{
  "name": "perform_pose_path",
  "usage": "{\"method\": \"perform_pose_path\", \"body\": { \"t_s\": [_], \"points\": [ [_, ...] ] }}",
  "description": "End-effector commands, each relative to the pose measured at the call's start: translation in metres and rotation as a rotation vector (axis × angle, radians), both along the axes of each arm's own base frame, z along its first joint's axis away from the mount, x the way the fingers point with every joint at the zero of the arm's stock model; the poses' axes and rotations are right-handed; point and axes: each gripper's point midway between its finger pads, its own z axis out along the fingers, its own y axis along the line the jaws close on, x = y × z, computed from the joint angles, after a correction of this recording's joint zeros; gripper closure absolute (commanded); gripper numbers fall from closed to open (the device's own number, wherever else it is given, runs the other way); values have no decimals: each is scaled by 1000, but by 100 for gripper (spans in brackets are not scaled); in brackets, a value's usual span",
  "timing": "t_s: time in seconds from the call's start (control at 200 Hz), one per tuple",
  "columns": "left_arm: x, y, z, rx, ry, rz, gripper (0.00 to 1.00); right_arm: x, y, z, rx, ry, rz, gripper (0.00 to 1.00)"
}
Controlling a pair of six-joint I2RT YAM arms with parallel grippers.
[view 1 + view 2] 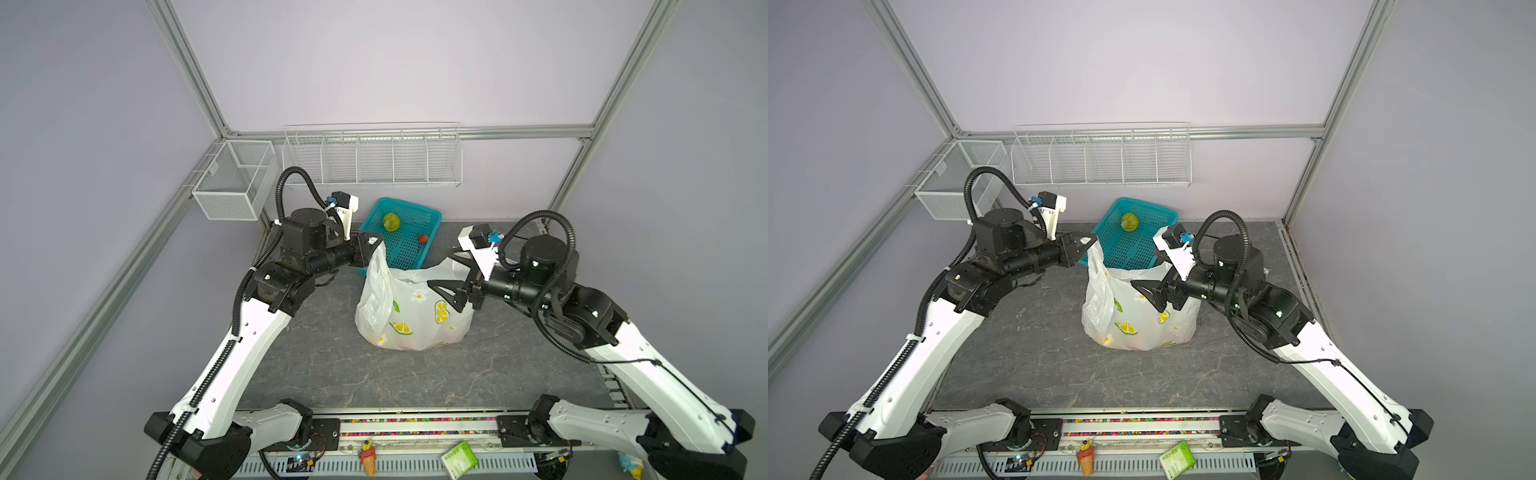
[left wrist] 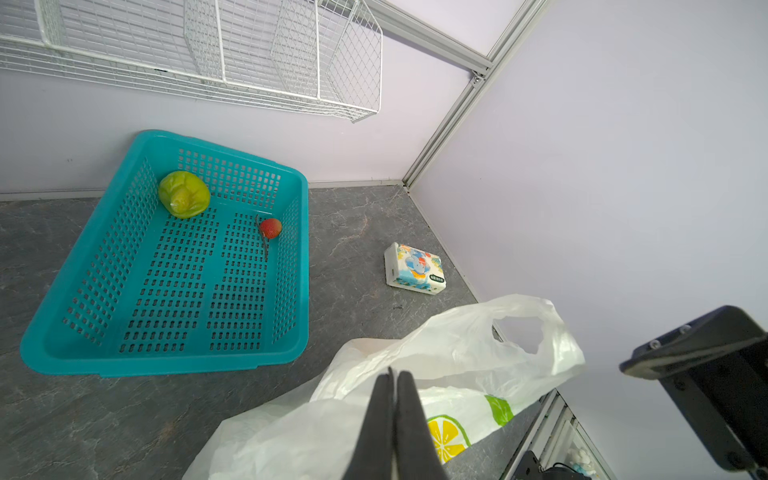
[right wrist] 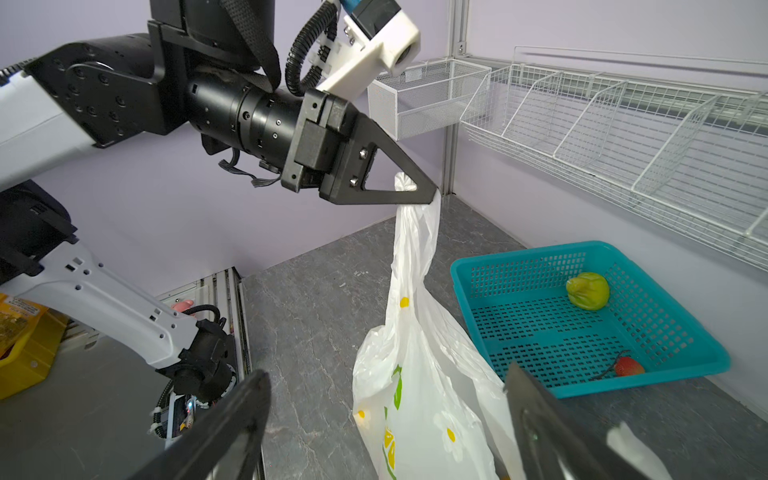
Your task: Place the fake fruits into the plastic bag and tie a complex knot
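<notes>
Looking down through both top views, I am seeing the plastic bag (image 1: 415, 316) standing at the centre of the grey table (image 1: 316, 365). Its film is showing printed lemon slices, green leaves and daisies. Faint coloured shapes (image 1: 380, 340) are showing through its base, but I cannot tell which fruits they are.

The left gripper (image 1: 377, 242) is sitting at the bag's 11 o'clock with its jaws pressed together on one handle loop (image 3: 415, 216), which it is holding up taut. The right gripper (image 1: 440, 269) is hovering at the bag's 2 o'clock with its jaws standing wide apart and clamping nothing. Whether they are touching the film I cannot tell. The other handle loop (image 2: 557, 332) is hanging free.

At the bag's 12 o'clock, the teal basket (image 1: 409, 249) is resting against the back wall. A green fruit (image 1: 391, 221) is lying at the basket's 11 o'clock and a small red fruit (image 1: 423, 238) at its 3 o'clock.

In the left wrist view a cartoon packet (image 2: 415, 270) is lying on the table, and its dark label is too small for me to read. A green packet (image 1: 459, 457) is sitting at the bag's 6 o'clock on the front rail, its lettering blurred.
</notes>
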Motion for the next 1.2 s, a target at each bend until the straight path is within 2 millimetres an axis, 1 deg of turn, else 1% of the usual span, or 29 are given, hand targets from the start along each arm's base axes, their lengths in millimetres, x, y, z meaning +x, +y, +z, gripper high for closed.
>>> {"method": "perform_pose_path", "body": {
  "t_s": [0.0,0.125,0.245,0.325,0.4,0.46,0.52,0.57,0.645,0.685,0.73,0.765,0.79,0.835,0.92,0.98,1.045,1.09,1.145,1.195],
  "points": [
    [2,2,3,4,-13,6,100,10,-23,1,-41,-4,-128,8],
    [3,1,3,-1,-11,3,100,23,-50,-31,-128,10,-241,8],
    [2,0,4,-2,-12,-1,100,23,-72,-62,-126,62,-267,6],
    [2,1,3,3,-11,1,100,24,-79,-82,-131,87,-280,4],
    [2,1,3,4,-10,1,100,25,-76,-94,-129,104,-255,0],
    [2,1,3,4,-10,1,100,28,-71,-99,-128,106,-232,10],
    [2,1,3,3,-8,2,100,32,-65,-101,-115,96,-215,23],
    [3,1,3,4,-10,3,100,36,-60,-102,-109,85,-208,36],
    [3,2,5,3,-14,8,100,45,-59,-103,-112,71,-228,55],
    [3,3,8,4,-25,14,92,47,-59,-103,-111,59,-234,64],
    [3,7,15,6,-52,31,77,48,-59,-101,-96,43,-237,76],
    [3,12,24,10,-83,55,65,48,-59,-99,-81,31,-237,83],
    [2,16,31,11,-110,71,58,47,-59,-97,-65,24,-236,85],
    [-1,24,46,0,-158,100,49,46,-58,-95,-45,11,-228,86],
    [-13,34,76,-53,-248,128,35,43,-56,-93,-19,-2,-208,86],
    [-21,36,93,-85,-291,124,29,42,-54,-94,-20,-8,-198,87],
    [-27,34,105,-93,-312,118,28,42,-54,-96,-26,-8,-195,87],
    [-30,28,107,-76,-316,106,27,42,-54,-96,-26,-9,-191,87],
    [-34,15,106,-39,-318,74,27,41,-52,-97,-28,-7,-183,87],
    [-38,-4,102,-7,-307,23,27,40,-52,-98,-26,-6,-178,87]
  ]
}}
